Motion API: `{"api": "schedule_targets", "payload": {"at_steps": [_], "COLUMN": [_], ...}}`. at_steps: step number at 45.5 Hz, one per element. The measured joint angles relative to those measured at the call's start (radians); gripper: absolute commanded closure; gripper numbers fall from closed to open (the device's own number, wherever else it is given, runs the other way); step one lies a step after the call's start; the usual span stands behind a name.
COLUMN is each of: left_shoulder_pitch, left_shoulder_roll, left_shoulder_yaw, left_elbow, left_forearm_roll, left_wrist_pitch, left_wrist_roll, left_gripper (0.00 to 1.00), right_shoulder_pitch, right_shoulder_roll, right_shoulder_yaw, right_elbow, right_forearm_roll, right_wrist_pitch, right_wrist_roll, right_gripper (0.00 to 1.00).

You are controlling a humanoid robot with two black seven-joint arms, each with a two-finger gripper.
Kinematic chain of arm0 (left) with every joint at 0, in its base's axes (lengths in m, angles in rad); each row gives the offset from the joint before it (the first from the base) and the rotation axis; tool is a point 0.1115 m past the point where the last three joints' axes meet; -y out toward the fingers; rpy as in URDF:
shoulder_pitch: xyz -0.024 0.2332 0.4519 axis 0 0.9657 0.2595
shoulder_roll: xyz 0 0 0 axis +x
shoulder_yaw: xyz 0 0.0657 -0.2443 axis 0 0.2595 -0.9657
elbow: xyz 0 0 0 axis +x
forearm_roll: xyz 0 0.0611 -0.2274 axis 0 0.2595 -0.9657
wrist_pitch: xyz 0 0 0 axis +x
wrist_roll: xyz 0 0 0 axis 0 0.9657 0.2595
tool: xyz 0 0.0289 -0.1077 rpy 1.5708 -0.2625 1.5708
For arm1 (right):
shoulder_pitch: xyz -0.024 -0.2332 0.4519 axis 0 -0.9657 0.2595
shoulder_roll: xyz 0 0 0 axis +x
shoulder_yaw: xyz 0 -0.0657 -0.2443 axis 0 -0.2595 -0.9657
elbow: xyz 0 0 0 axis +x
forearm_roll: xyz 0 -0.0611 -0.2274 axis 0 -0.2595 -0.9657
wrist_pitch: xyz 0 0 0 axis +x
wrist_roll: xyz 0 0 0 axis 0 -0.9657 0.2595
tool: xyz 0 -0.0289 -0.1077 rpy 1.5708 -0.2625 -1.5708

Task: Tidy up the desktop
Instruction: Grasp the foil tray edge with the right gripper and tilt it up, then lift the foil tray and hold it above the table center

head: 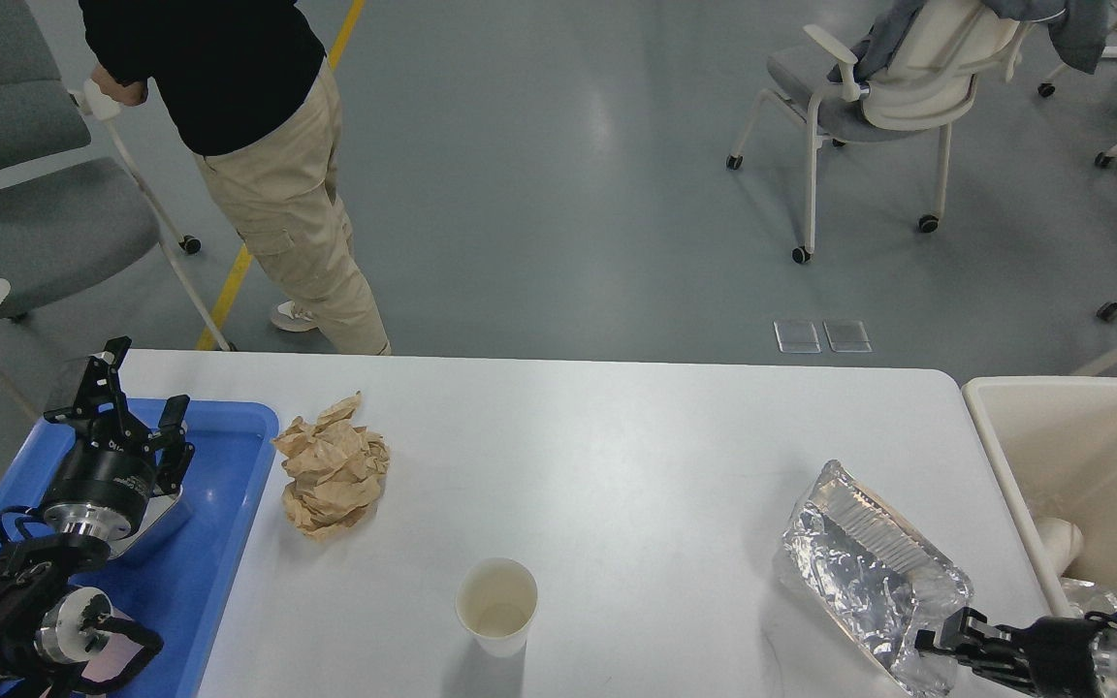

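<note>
The white desktop (636, 456) holds a crumpled brown paper wad (334, 467) at the left, a white paper cup (496, 606) at the front middle and a crinkled foil tray (859, 572) at the right. My right gripper (946, 645) is shut on the foil tray's near corner and holds it tilted, with its far end raised off the desktop. My left gripper (137, 388) is open and empty above the blue plastic tray (219, 543), to the left of the paper wad.
A grey metal dish (159, 528) lies in the blue tray, partly under my left arm. A cream bin (1082, 427) with rubbish in it stands off the right edge. A person (258, 145) and chairs (888, 78) are behind the table.
</note>
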Motion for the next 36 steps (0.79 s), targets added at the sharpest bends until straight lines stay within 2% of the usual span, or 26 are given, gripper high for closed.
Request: {"api": "schedule_targets", "payload": {"at_steps": [13,24,36], "left_shoulder_pitch": [-0.026,-0.037,-0.039], "left_shoulder_roll": [-0.001,0.002,0.003], "left_shoulder_yaw": [0.000,0.000,0.001], "left_elbow": [0.000,0.000,0.000], "left_forearm_roll": [-0.001,-0.003,-0.003], "left_wrist_pitch": [-0.004,-0.004,-0.009], "left_wrist_roll": [0.029,0.105,0.111], "left_gripper": [0.03,0.03,0.03], "right_shoulder_pitch": [0.060,0.115,0.185], "right_shoulder_roll": [-0.030,-0.155,-0.265], "right_shoulder_yaw": [0.010,0.014,0.010], "right_elbow": [0.016,0.085,0.209], "right_forearm_roll": [0.017,0.045,0.065], "right_wrist_pitch": [-0.013,-0.013,0.006], "right_wrist_roll": [0.000,-0.002,-0.004], "right_gripper": [1.00,1.00,1.00]}}
